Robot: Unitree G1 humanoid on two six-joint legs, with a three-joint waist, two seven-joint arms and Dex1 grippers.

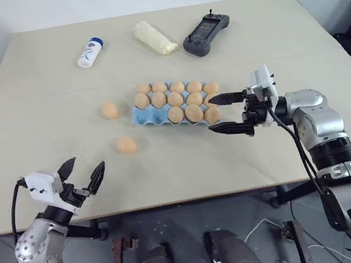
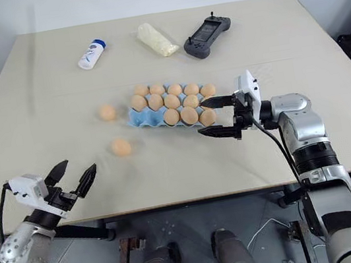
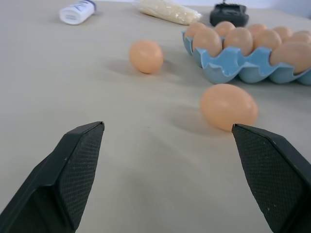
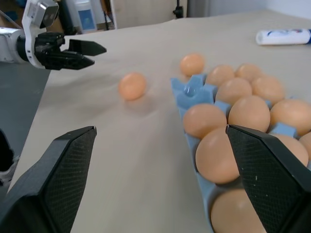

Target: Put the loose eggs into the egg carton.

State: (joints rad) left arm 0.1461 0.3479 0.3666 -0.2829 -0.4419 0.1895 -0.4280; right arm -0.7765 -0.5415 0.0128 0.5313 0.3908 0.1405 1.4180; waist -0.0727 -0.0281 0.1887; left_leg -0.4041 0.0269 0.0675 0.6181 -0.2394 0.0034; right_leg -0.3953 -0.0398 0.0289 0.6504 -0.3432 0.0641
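Note:
The light blue egg carton (image 1: pixel 141 117) lies mid-table, most of its cups filled with tan eggs. Two loose eggs rest on the table to its left: one (image 1: pixel 111 110) beside the carton's left end, another (image 1: pixel 125 145) nearer the front. My right gripper (image 1: pixel 221 113) is open just off the carton's right end, fingers pointing at it, nothing between them. My left gripper (image 1: pixel 82 171) stands open near the table's front left edge, pointing toward the nearer loose egg (image 3: pixel 228 106), well short of it. From the right wrist, both loose eggs (image 4: pixel 132 86) (image 4: pixel 192 64) lie beyond the carton (image 4: pixel 192 95).
At the back of the table lie a white bottle with a blue cap (image 1: pixel 90 52), a pale yellow bag (image 1: pixel 154 37) and a dark grey handheld controller (image 1: pixel 206 33). Bare tabletop surrounds the carton on the front and left.

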